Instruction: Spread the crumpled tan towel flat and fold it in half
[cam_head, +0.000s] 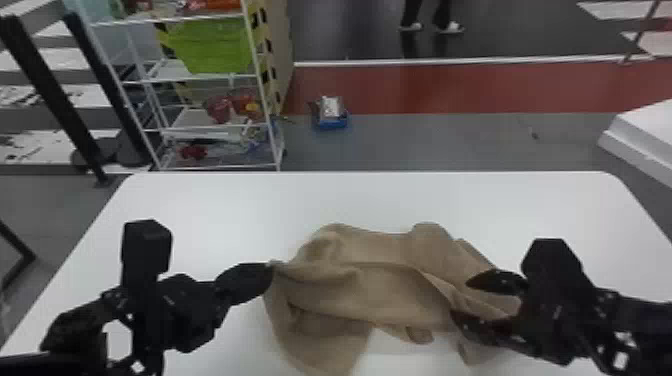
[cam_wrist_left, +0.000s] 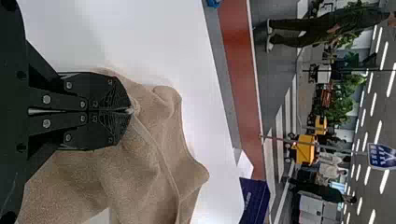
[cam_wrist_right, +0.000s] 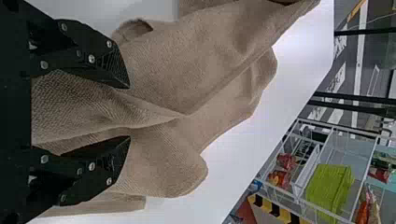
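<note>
Our left pincer (cam_head: 270, 274) pinches the left edge of the tan towel (cam_head: 380, 290); our right pincer (cam_head: 461, 301) is spread, with a fold of cloth between its fingers. We have the towel crumpled on the near middle part of the white table (cam_head: 225, 200).

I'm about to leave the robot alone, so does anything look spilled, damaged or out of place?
No spill or damage shows. The tan towel is bunched, pinched by the left hand and lying between the open fingers of the right hand, fitting the task. Odder: a blue-and-white item on the floor beside the white rack, perhaps dropped.
</note>
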